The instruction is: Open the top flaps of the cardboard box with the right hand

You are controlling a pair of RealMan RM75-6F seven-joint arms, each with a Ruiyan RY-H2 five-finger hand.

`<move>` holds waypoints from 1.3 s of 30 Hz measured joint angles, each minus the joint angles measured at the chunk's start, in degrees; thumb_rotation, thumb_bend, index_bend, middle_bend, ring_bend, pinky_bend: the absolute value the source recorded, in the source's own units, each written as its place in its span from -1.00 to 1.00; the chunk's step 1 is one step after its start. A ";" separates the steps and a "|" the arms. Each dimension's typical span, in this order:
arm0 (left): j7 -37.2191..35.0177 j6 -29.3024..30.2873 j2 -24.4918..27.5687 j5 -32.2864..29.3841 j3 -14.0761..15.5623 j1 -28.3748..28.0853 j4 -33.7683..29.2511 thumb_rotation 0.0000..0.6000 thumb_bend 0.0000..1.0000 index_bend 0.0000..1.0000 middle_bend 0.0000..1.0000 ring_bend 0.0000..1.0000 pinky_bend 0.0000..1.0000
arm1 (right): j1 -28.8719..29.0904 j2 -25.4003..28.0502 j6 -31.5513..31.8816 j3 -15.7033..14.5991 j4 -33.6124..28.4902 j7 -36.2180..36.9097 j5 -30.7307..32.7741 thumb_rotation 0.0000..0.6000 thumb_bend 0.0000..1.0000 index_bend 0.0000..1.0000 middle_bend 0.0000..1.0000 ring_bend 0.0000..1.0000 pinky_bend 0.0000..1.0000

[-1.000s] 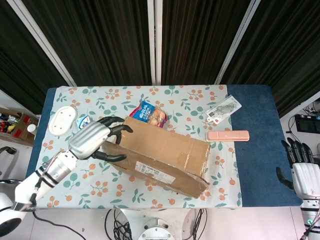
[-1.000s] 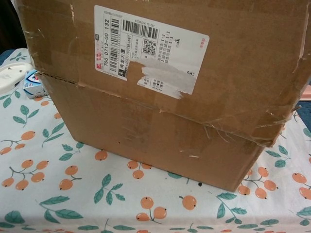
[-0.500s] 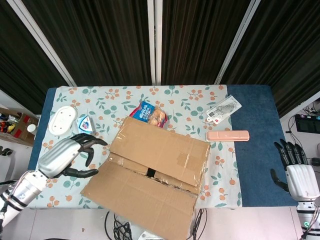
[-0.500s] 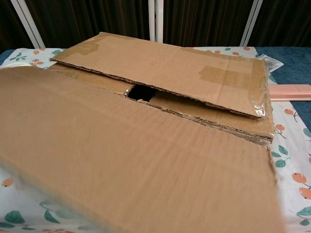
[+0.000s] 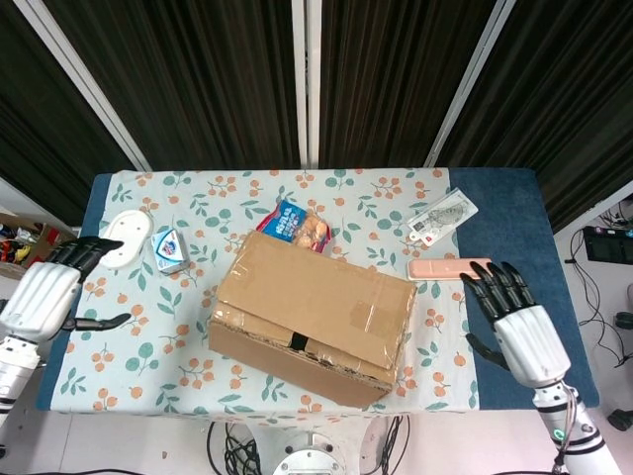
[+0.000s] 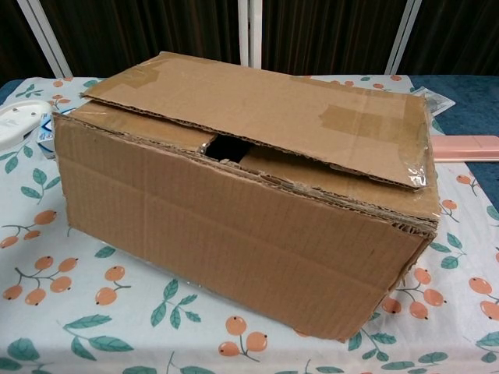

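Observation:
The cardboard box (image 5: 312,317) stands upright in the middle of the table, its big front flap hanging down and the other top flaps lying down. The chest view shows the box (image 6: 242,195) close up, with a dark gap between the upper flap and the flaps beneath. My right hand (image 5: 519,332) hovers to the right of the box, fingers spread, holding nothing and apart from it. My left hand (image 5: 49,292) is at the table's left edge, fingers apart, well away from the box. Neither hand shows in the chest view.
A snack bag (image 5: 297,226) lies just behind the box. A pink case (image 5: 445,267) and a clear packet (image 5: 442,218) sit at the right rear. A white dish (image 5: 127,239) and a small blue-white pack (image 5: 170,249) are at the left.
The box has come to rest upright, its big front flap now hanging down over the front side. My left hand pulled back to the table's left edge. My right hand moved in toward the box.

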 measured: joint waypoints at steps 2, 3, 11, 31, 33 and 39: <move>-0.05 1.07 -1.58 -1.09 0.56 1.57 2.43 0.53 -1.00 -0.70 -0.66 -0.74 -0.62 | 1.68 -0.08 -2.51 0.55 -2.78 -3.09 -0.32 1.00 -0.93 -1.00 -1.00 -1.00 -1.00; -0.79 1.73 -2.68 -1.74 0.93 2.59 4.30 0.52 -1.00 -0.70 -0.66 -0.74 -0.62 | 2.40 -0.22 -3.69 0.80 -3.90 -4.35 -0.30 1.00 -0.93 -1.00 -1.00 -1.00 -1.00; -6.59 3.57 -7.53 -3.77 3.09 7.00 12.96 0.51 -1.00 -0.70 -0.66 -0.74 -0.63 | 9.52 -4.23 -14.26 4.34 -11.63 -16.04 7.37 1.00 -0.94 -1.00 -1.00 -1.00 -1.00; -12.06 2.65 -9.13 -2.64 3.37 8.36 17.22 0.52 -1.00 -0.70 -0.66 -0.74 -0.63 | 29.19 -20.43 -15.42 7.33 -24.60 -47.44 44.31 1.00 -0.90 -1.00 -1.00 -1.00 -1.00; -12.04 2.48 -9.20 -2.51 3.35 8.31 17.23 0.52 -1.00 -0.70 -0.66 -0.74 -0.63 | 29.67 -20.81 -14.40 6.48 -24.61 -47.80 44.65 1.00 -0.89 -1.00 -1.00 -1.00 -1.00; -11.97 2.11 -9.19 -2.39 3.25 8.25 17.18 0.52 -1.00 -0.70 -0.66 -0.74 -0.63 | 30.72 -21.15 -12.21 4.80 -24.07 -47.67 44.67 1.00 -0.86 -1.00 -1.00 -1.00 -1.00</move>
